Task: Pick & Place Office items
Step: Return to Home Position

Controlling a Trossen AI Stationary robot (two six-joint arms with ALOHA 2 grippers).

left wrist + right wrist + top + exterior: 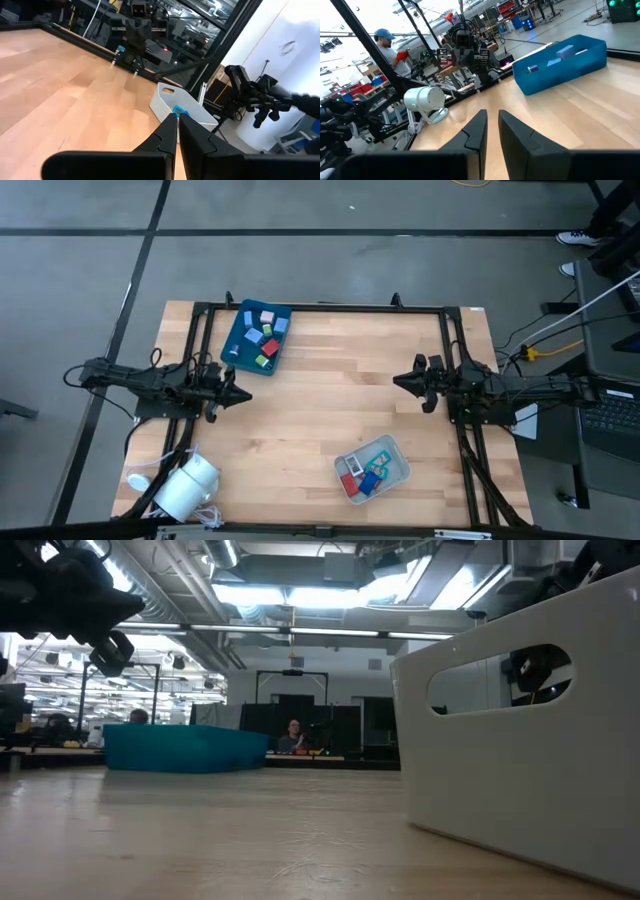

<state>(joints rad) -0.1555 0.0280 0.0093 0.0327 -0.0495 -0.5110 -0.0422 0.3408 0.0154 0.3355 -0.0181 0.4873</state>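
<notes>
High view, small coloured office blocks [270, 347] in dark teal rectangular tray [232, 340] and pale grey rectangular tray [400, 455], left hand [236, 394] clenched, right hand [398, 381] slightly parted, both empty.

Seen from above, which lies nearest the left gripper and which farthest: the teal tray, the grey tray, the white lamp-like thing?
From the left gripper, high view:
1. teal tray, close by, just above it in the picture.
2. white lamp-like thing, bottom left corner.
3. grey tray, lower right.
</notes>
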